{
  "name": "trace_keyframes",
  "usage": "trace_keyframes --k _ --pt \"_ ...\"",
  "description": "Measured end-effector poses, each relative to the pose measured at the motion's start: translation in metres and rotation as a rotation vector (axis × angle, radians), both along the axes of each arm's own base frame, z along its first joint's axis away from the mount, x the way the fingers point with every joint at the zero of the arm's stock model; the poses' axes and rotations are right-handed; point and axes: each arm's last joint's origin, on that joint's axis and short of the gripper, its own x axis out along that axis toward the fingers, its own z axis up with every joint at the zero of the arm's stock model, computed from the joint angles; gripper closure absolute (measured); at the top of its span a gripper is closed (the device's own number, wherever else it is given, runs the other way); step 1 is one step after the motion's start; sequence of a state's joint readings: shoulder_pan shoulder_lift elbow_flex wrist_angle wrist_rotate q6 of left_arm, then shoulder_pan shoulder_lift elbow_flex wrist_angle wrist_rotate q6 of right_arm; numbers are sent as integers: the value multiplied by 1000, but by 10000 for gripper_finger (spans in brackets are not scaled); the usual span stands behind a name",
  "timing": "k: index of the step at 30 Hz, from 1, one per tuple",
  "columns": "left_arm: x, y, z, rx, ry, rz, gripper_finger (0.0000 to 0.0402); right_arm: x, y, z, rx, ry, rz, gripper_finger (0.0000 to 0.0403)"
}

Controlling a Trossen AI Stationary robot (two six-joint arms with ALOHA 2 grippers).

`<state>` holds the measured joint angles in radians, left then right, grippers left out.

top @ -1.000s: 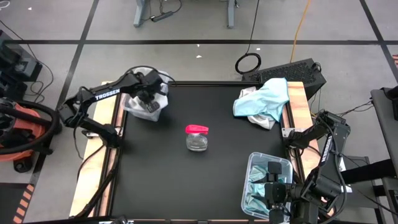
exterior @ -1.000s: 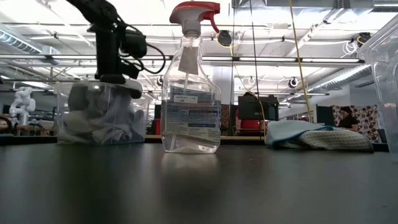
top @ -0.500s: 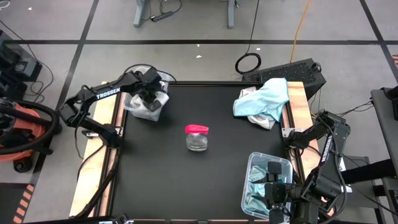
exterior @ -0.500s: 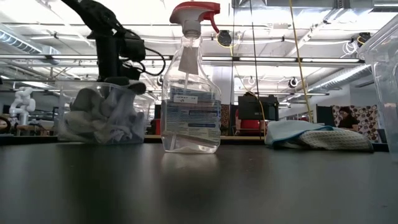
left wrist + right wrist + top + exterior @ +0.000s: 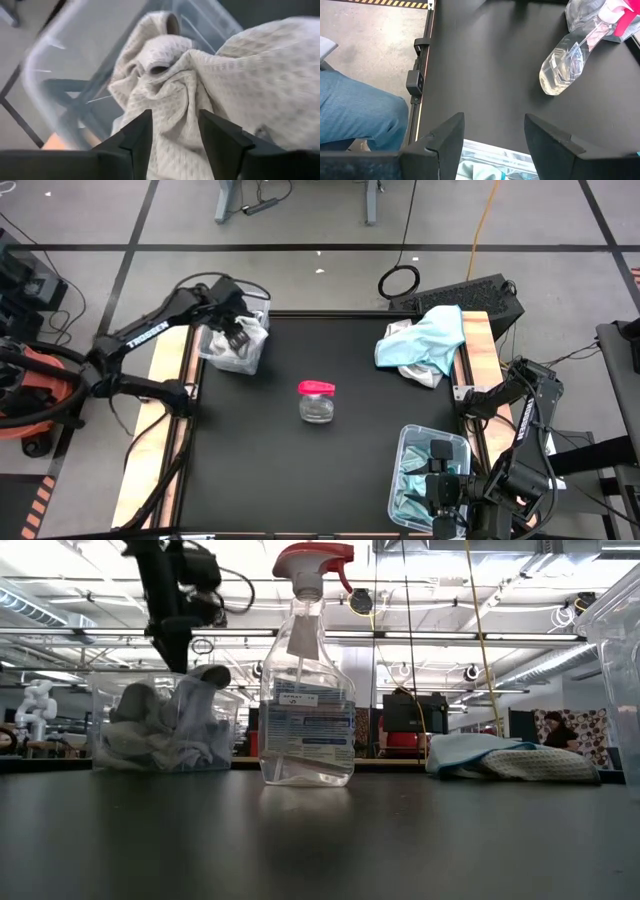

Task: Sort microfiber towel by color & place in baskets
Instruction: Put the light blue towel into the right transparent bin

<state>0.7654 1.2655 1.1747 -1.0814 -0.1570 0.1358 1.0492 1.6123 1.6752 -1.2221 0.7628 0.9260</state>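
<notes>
The left basket [image 5: 215,352] stands at the table's far left corner, heaped with pale grey-white microfiber towels [image 5: 165,725]. My left gripper [image 5: 174,131] hangs open just above the heap [image 5: 190,75], its fingers on either side of a raised fold without touching it. In the low view, my left gripper [image 5: 172,652] is above the basket's rim. The right basket [image 5: 405,442] at the near right holds light blue towels [image 5: 412,488]. My right gripper [image 5: 494,135] waits open above it.
A clear spray bottle with a pink head [image 5: 317,402] stands mid-table. A pile of blue and pale towels [image 5: 425,342] lies at the far right edge. A person's knee in jeans [image 5: 355,120] shows beyond the table's edge in the right wrist view.
My left gripper has risen out of the left basket and now stands clear above its rim. The pale towel it was down on stays heaped in the basket, one fold standing up above the rim.
</notes>
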Motion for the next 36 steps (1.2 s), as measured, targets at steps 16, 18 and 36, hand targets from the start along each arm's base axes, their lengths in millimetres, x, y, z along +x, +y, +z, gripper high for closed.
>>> trace_keyframes --k 16,18,36 --pt "-37 -72 86 182 -476 -195 230 4 -4 0 -14 4 -14 204" --pt "-42 -82 93 199 -536 -241 230 5 -4 0 -15 5 -17 204" --pt "-65 -136 109 150 -798 -561 230 5 -5 0 -25 6 -9 204"
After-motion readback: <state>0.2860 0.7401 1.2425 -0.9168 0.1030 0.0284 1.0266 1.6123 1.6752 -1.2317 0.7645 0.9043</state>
